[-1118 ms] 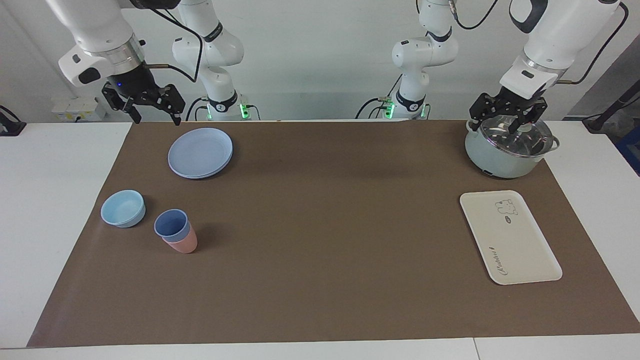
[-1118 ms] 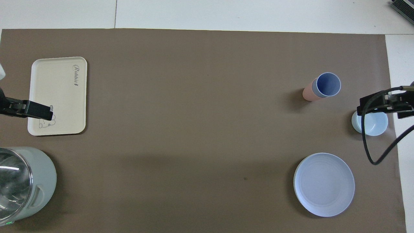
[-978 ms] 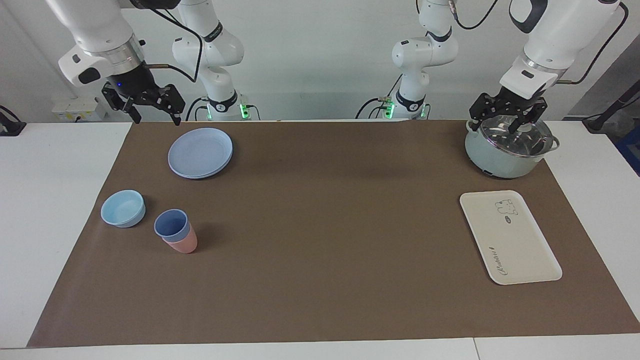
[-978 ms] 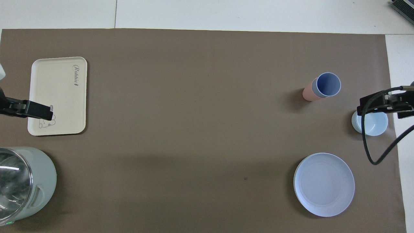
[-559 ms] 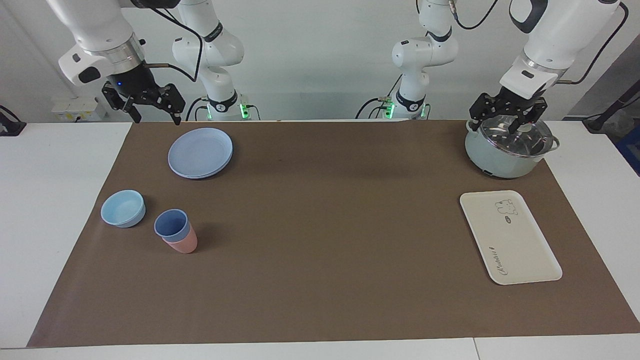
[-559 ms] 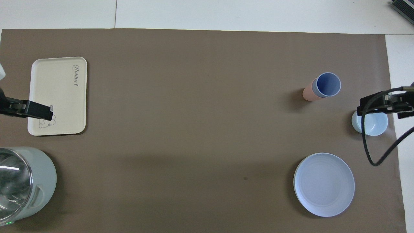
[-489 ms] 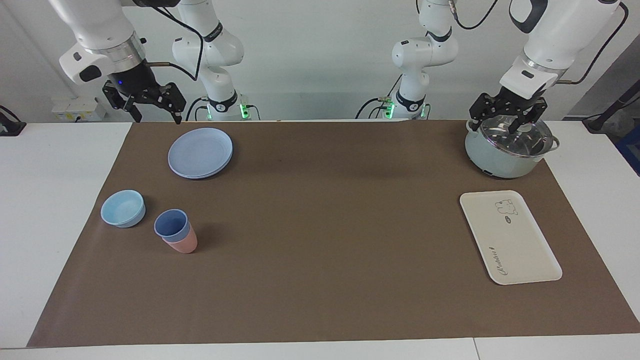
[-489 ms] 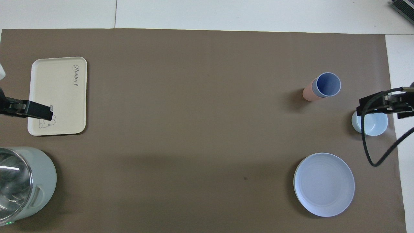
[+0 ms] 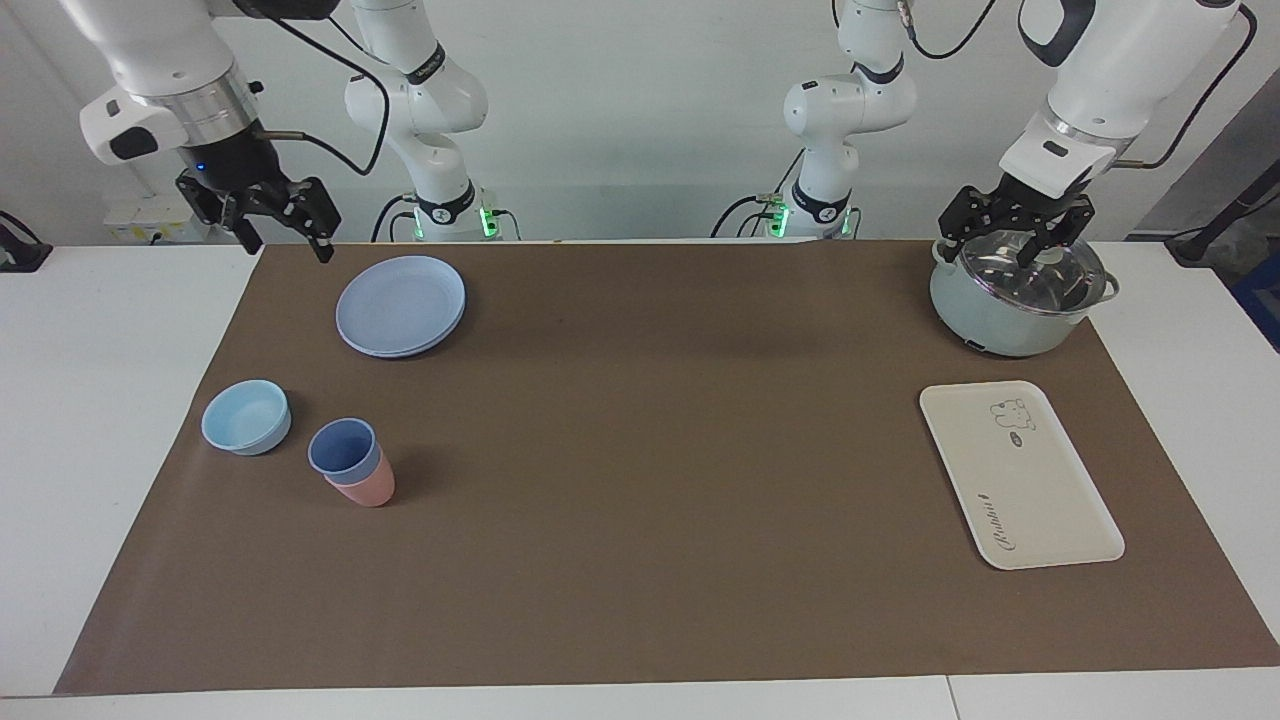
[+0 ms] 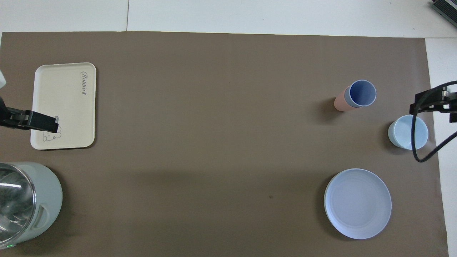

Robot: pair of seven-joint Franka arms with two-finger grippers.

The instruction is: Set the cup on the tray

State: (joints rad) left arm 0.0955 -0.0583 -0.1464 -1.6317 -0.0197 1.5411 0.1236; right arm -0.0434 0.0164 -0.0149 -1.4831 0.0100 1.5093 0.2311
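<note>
Now: reach just begun | right hand (image 9: 282, 237) raised, fingers spread, empty | cup (image 9: 344, 449) nested in pink cup (image 9: 365, 488), well below that hand | tray (image 9: 1018, 473) bare, below left hand (image 9: 1010, 237), which waits spread, empty | next: right hand descends onto blue rim only.

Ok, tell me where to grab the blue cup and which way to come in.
Take the blue cup by its rim, coming from above with one finger inside the open mouth. It stands upright, nested in the pink cup, so only its upper band shows and a low side grip would likely catch the pink one. The right hand is up at that end of the table.
</note>
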